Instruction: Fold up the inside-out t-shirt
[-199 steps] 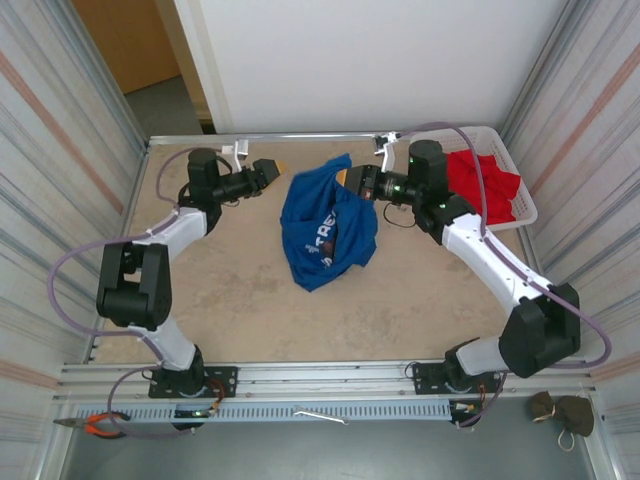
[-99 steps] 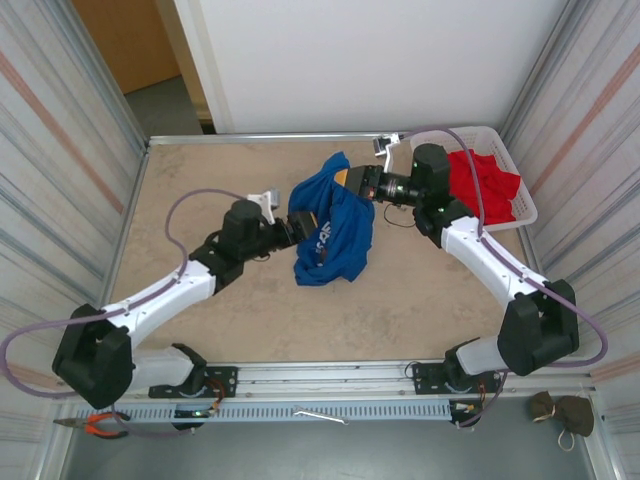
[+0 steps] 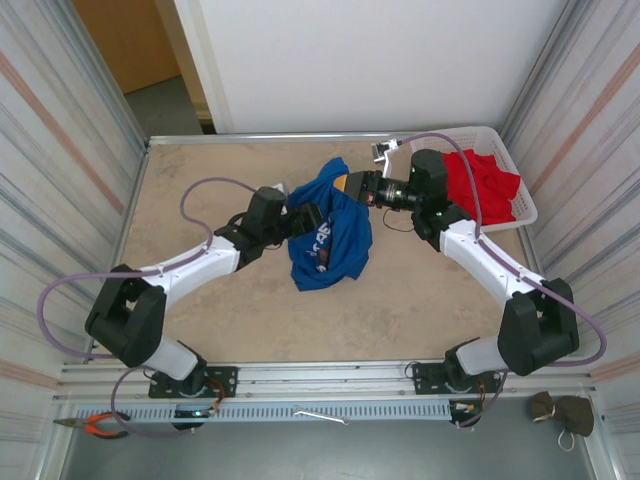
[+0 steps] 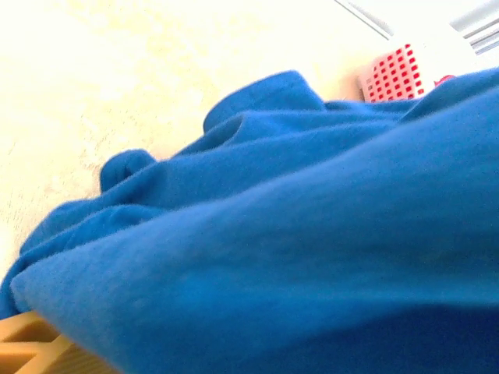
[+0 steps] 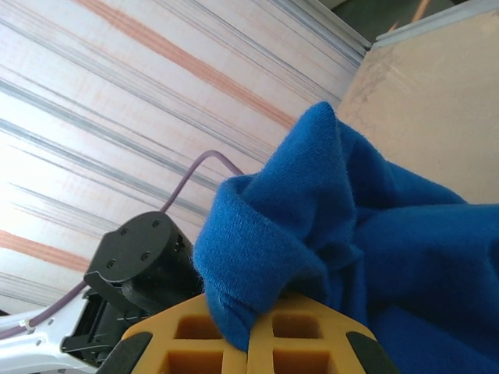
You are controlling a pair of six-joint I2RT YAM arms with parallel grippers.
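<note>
1. One pair of orange-handled pliers (image 3: 98,425) lies on the metal rail at the near-left corner, off the table (image 3: 190,180).
2. Two arms in all. The left arm (image 3: 190,270) runs from its near-left base toward the table's middle. The left hand (image 3: 305,216) is pushed into the left edge of the blue cloth. In the left wrist view the cloth lies right against the lens, and one yellow finger (image 4: 31,351) shows under it at the lower-left corner. This hand is partly open.
3. One inside-out t-shirt (image 3: 330,235), royal blue, sits bunched in a heap at the middle of the table, between the two hands. Part of a white lettered print shows on its upper face. Its far corner is drawn up toward the right hand.
4. The right hand (image 3: 352,186) is at the shirt's far-right corner, at the end of the right arm (image 3: 490,260). In the right wrist view its two yellow fingers (image 5: 195,347) are pressed together, with a fold of the blue cloth pinched in the seam between them.
5. One white basket (image 3: 522,208) stands at the table's far-right corner and holds one red garment (image 3: 480,185).
6. One small dark object (image 3: 560,410) lies beyond the rail at the near right. It is too small to identify.
</note>
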